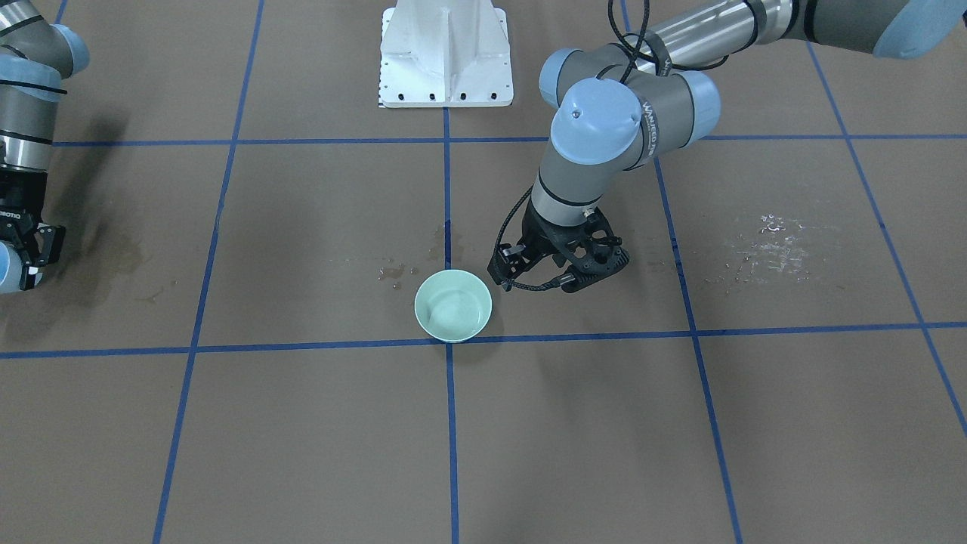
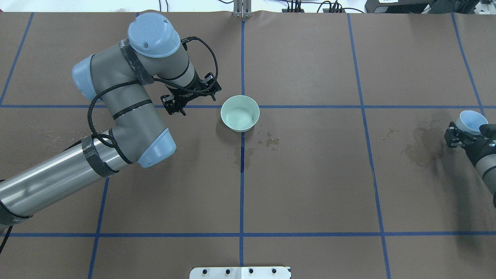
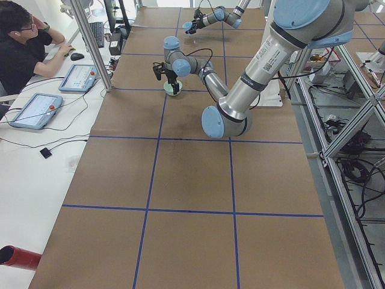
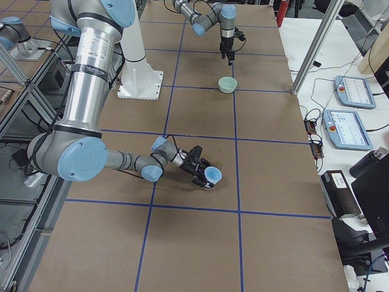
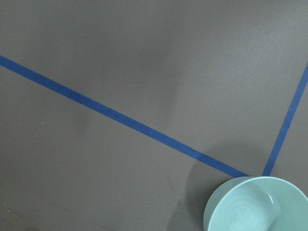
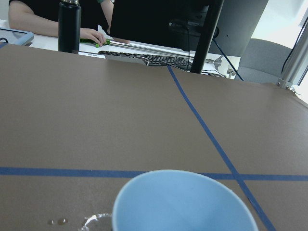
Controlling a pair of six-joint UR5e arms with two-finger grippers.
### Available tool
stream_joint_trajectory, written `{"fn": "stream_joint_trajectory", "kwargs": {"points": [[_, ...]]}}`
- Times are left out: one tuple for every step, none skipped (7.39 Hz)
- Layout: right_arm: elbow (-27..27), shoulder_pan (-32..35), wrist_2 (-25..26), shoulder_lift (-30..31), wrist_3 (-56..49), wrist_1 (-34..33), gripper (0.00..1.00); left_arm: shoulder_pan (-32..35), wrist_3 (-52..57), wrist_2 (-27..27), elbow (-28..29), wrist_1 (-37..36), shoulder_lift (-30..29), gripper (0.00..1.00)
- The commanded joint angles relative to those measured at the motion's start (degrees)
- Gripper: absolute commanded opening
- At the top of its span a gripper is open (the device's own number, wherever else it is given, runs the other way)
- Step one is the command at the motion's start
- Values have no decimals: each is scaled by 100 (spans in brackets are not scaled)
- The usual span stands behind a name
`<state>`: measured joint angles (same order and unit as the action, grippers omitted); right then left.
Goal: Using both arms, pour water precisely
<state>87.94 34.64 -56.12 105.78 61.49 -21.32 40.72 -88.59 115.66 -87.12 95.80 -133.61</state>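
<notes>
A pale green bowl (image 2: 240, 113) stands upright at the table's middle, where two blue tape lines cross; it also shows in the front view (image 1: 453, 306) and the left wrist view (image 5: 257, 204). A faint sheen of water (image 1: 452, 311) lies in its bottom. My left gripper (image 2: 176, 108) points down at the table beside this bowl, apart from it, open and empty; its fingers are out of the left wrist view. My right gripper (image 2: 463, 133) at the table's right side is shut around the sides of a light blue cup (image 2: 471, 121), held off the table (image 6: 185, 202). I see no water in the blue cup.
Dark damp stains (image 2: 420, 149) lie under the right gripper and droplets (image 2: 271, 140) beside the green bowl. Dried spots (image 1: 770, 242) mark the left side. The white pedestal (image 1: 446, 53) stands at the robot's edge. A seated operator (image 3: 24, 51), tablets (image 4: 349, 128) and a black bottle (image 6: 69, 26) are at the far side.
</notes>
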Motion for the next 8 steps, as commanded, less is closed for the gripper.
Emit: {"fn": "stream_joint_trajectory", "kwargs": {"points": [[100,1164,-1641,-362,-1164,366,0,15,9,9,-59,0,1,100],[101,1351,-2022,-652,-1209,340,0,76,18,18,-156,-9,1,100],[109,1379,-2365,-951,-1288,357,0,102,139,27,-322,-9,140,100],[222,1422,-2560,-1363,-1785,383,0,120,428,36,-619,-17,385,100],[311,1423,-2545,-1802,-2381,401,0,225,587,53,-770,-18,571,100],[390,1423,-2518,-2267,-2492,366,0,313,815,62,-902,-18,755,100],[478,1397,-2562,-2420,-2484,305,0,401,1200,53,-1147,-18,1053,100],[478,1135,-2553,-2883,-2467,-79,0,558,1665,53,-1341,-18,1369,100]]}}
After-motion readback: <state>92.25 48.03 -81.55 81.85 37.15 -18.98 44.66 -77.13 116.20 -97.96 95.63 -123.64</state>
